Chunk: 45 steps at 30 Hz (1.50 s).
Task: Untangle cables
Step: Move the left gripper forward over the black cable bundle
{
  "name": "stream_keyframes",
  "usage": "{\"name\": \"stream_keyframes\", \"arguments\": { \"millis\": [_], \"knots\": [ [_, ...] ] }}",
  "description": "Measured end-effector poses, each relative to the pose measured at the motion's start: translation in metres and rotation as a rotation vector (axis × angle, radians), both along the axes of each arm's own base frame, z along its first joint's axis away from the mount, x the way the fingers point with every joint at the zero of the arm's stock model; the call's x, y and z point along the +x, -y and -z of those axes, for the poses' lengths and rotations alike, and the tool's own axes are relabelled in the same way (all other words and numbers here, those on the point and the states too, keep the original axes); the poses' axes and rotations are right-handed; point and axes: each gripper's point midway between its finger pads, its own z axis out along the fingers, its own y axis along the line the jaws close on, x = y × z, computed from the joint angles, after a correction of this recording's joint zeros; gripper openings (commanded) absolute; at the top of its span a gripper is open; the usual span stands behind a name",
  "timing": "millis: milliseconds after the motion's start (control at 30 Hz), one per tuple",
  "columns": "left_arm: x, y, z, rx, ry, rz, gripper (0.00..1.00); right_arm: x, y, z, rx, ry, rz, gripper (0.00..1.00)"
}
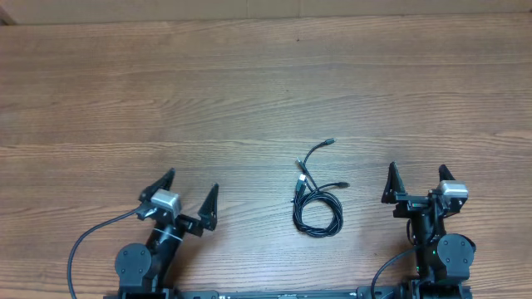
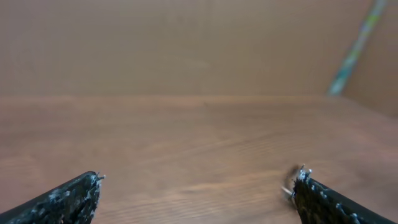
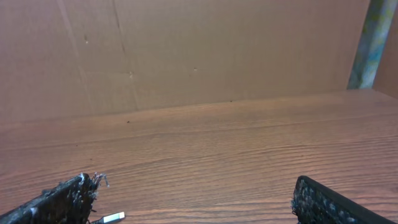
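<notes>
Overhead view at the outset of untangling: the cables (image 1: 309, 195) lie in one small black bundle on the wooden table (image 1: 249, 83), between the two arms and somewhat nearer the right one, touching neither. The bundle consists of a coiled loop (image 1: 319, 223) on the near side, with plug-tipped ends fanning away from it; the longest free end (image 1: 327, 144) points toward the far side. The left gripper (image 1: 193, 183) and the right gripper (image 1: 417, 172) both sit near the front edge with fingers spread wide and nothing between them. The wrist views show bare wood between each pair of fingertips, and the right wrist view catches one silver plug (image 3: 112, 217) just beside the fingertip at the left of that view. Judged from this layout, no strand is separated yet. The step in hand is the first approach. It is probably done best by having one gripper pin the loop while the other takes a single free end near its plug and draws it outward along the table, away from the crossings, rather than lifting the whole bundle. Room is generous: open wood extends to the left, right and far side of the bundle, bounded by the cardboard wall (image 3: 217, 50) at the far edge; the arm bases crowd the near edge.
</notes>
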Motion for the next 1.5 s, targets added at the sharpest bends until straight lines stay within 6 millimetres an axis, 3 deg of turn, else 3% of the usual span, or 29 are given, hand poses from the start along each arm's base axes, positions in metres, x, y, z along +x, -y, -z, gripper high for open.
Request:
{"name": "stream_keyframes", "arguments": {
  "millis": [133,267,567,867,1133,1333,1500],
  "knots": [
    [-0.006,0.009,0.004,-0.065,-0.076,0.054,0.99,0.0,0.0,0.0,0.001,0.001,0.0,1.0],
    [-0.015,0.014,-0.007,-0.097,-0.121,0.085,0.99,0.0,0.0,0.0,0.0,0.0,0.0,1.0],
    [-0.026,0.018,-0.064,-0.14,-0.128,0.113,1.0,0.0,0.0,0.0,0.001,0.0,0.0,1.0],
    [-0.014,0.027,-0.083,-0.188,-0.424,0.14,1.0,0.0,0.0,0.0,0.001,0.0,0.0,1.0],
    [0.014,0.041,-0.106,-0.238,-0.649,0.21,0.99,0.0,0.0,0.0,0.0,-0.001,0.0,1.0],
    [0.024,0.058,-0.086,-0.312,-0.8,0.313,1.0,0.0,0.0,0.0,0.001,0.0,0.0,1.0],
    [0.043,0.063,-0.067,-0.376,-0.9,0.312,0.84,0.0,0.0,0.0,0.001,0.0,0.0,1.0]
  ]
}}
